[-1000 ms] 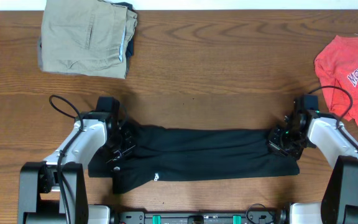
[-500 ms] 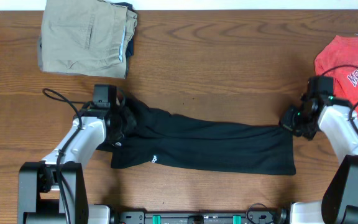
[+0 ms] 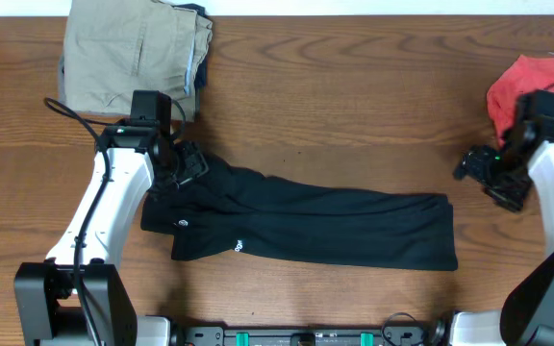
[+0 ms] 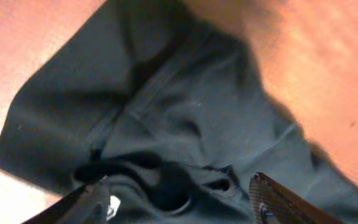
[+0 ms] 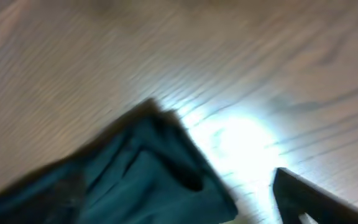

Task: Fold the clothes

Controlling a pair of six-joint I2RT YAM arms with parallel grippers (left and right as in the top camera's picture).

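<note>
The black shirt (image 3: 306, 226) lies folded into a long band across the near middle of the table, its left end a little farther back than its right. My left gripper (image 3: 187, 163) hovers over the crumpled left end. In the left wrist view its fingers (image 4: 277, 200) stand wide apart with rumpled black fabric (image 4: 179, 124) lying loose beneath them. My right gripper (image 3: 482, 173) is open over bare wood, just right of the shirt's right end. One dark finger (image 5: 312, 199) and the shirt's corner (image 5: 160, 174) show in the right wrist view.
Folded tan trousers (image 3: 133, 58) lie at the back left, close behind the left arm. A red T-shirt with white lettering (image 3: 537, 86) sits at the right edge, beside the right arm. The wooden table (image 3: 354, 115) stretches behind the shirt.
Both grippers have opened and let go of the shirt's ends. The left one has moved back and left; the right one has pulled right, off the fabric. The shirt now lies slanted.
</note>
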